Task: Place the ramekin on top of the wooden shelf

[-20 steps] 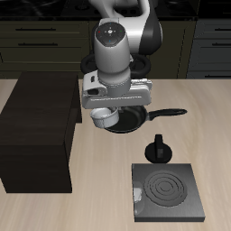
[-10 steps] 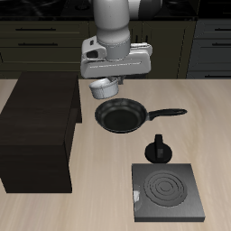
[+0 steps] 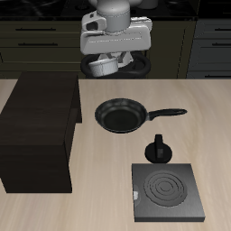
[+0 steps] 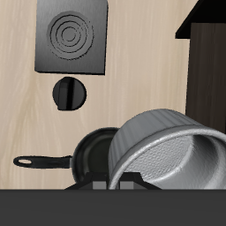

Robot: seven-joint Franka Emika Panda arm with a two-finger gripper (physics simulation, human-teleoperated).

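The ramekin (image 3: 103,66), a small grey ribbed bowl, hangs high in the air in my gripper (image 3: 106,68), which is shut on its rim. It is above the black frying pan (image 3: 121,115). In the wrist view the ramekin (image 4: 163,150) fills the near field, tilted, its pale inside showing. The wooden shelf (image 3: 38,126), a big dark cabinet with a flat top, stands to the side and lower than the ramekin; its edge shows as the wooden shelf (image 4: 208,71) in the wrist view.
A small black stove knob (image 3: 158,149) sits between the pan and the square black stove plate (image 3: 166,191) near the table's front edge. The pan's handle (image 3: 168,113) points away from the shelf. Dark kitchen cabinets stand behind the table.
The gripper has risen steadily with the ramekin, lifting it off the frying pan area to well above the table.
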